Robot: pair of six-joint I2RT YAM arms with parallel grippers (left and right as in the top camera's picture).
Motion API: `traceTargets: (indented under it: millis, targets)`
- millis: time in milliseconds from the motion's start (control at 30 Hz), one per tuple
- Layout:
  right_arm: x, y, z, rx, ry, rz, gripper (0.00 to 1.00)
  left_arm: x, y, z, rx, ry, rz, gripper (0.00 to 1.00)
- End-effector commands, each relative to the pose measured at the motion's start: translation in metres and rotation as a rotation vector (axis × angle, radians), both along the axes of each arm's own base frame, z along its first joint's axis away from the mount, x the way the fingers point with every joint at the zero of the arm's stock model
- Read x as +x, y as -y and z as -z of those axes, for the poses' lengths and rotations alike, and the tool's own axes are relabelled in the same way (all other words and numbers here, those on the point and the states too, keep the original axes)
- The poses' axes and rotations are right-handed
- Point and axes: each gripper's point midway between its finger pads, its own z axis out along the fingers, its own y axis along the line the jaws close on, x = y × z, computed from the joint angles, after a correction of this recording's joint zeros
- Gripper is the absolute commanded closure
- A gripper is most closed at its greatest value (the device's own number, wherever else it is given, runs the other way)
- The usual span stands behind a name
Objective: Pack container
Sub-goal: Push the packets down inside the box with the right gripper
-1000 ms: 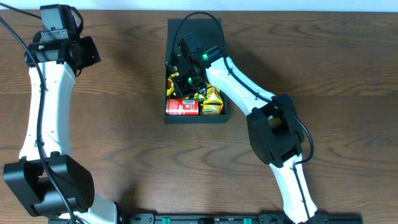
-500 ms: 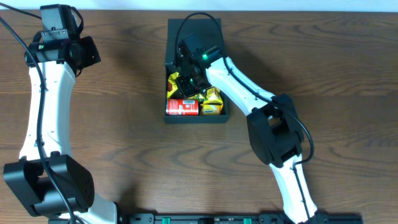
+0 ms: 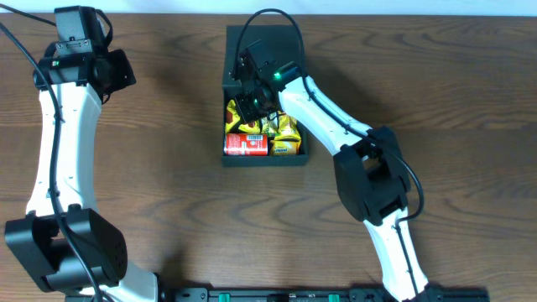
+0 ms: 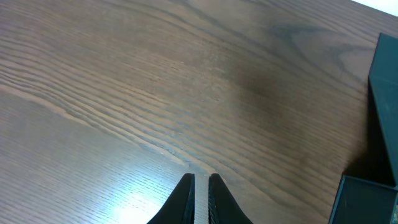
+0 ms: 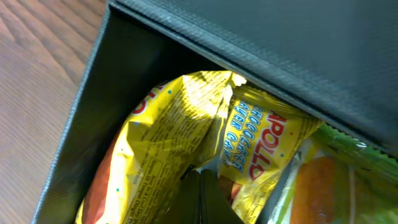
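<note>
The black container [image 3: 264, 161] stands at the table's far middle, its flap lid [image 3: 285, 42] hinged back. Inside lie yellow snack packets [image 3: 287, 130] and a small red can [image 3: 246, 144]. My right gripper [image 3: 249, 107] is down inside the box, shut, its fingertips [image 5: 200, 182] pressed between two yellow packets [image 5: 161, 137] under the lid's edge [image 5: 280, 50]. Nothing shows between the fingers. My left gripper [image 3: 124, 72] is at the far left, shut and empty [image 4: 200, 182] over bare table. The container's side shows at the right edge of the left wrist view [image 4: 380, 93].
A packet with green and orange print [image 5: 339, 180] lies at the right inside the box. The box's left wall [image 5: 78, 130] stands close to my right fingers. Brown wooden table [image 3: 168, 193] surrounds the box.
My right gripper has shifted slightly toward the back of the box, nearer the lid. The left arm has not moved.
</note>
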Motion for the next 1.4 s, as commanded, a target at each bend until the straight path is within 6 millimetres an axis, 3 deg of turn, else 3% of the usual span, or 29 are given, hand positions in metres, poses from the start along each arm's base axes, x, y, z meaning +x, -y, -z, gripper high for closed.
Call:
traceTargets:
  millis: [0,167,333,433,633,733,1067,1233,1367]
  targets:
    - [0.001,0.002,0.017,-0.029,-0.029,0.029,0.98,0.0,-0.002,-0.002,0.006,0.002,0.009,0.9]
    - [0.002,0.018,0.026,-0.101,-0.04,0.092,0.98,0.0,-0.002,-0.002,0.006,0.002,0.009,0.9]
    - [0.004,0.022,0.021,-0.094,-0.058,0.102,0.98,0.0,-0.002,-0.002,0.005,0.002,0.009,0.9]
    - [0.011,0.019,0.0,-0.066,-0.042,0.104,0.99,0.0,-0.002,-0.002,0.005,0.003,0.009,0.9]
    - [0.03,0.015,-0.061,-0.021,0.058,0.072,0.98,0.0,-0.002,-0.002,0.005,0.005,0.009,0.9]
    - [0.03,0.013,-0.078,-0.014,0.075,0.048,0.98,0.0,-0.002,-0.002,0.006,0.006,0.009,0.9]
    - [-0.028,-0.009,-0.064,0.005,-0.073,-0.166,0.98,0.003,-0.002,-0.004,0.007,0.017,0.009,0.9]
    - [-0.034,-0.013,-0.06,-0.003,-0.083,-0.194,0.99,0.003,-0.002,-0.004,0.007,0.018,0.009,0.9]
    - [-0.043,-0.013,-0.035,-0.038,-0.137,-0.214,0.99,0.003,-0.002,-0.004,0.007,0.017,0.008,0.9]
